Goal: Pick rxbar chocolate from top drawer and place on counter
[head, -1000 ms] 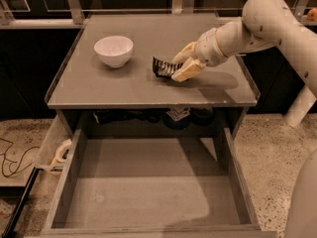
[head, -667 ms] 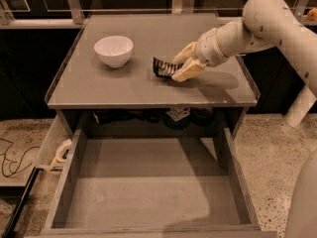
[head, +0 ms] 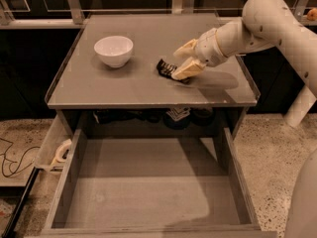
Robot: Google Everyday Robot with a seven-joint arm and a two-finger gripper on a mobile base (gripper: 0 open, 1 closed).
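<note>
The rxbar chocolate (head: 166, 68), a small black wrapper with white lettering, lies on the grey counter (head: 124, 86) right of centre. My gripper (head: 177, 62) reaches in from the right and sits low over the counter at the bar's right end. Its tan fingers (head: 186, 70) are spread apart, with the bar's end at their tips, next to the lower one. The top drawer (head: 143, 197) is pulled fully out below the counter, and its flat grey floor shows nothing on it.
A white bowl (head: 113, 50) stands on the counter's left half. A narrow pale side tray with a tape roll (head: 62, 149) hangs at the drawer's left. Dark items sit in the shadow under the counter (head: 176, 116). Speckled floor lies to both sides.
</note>
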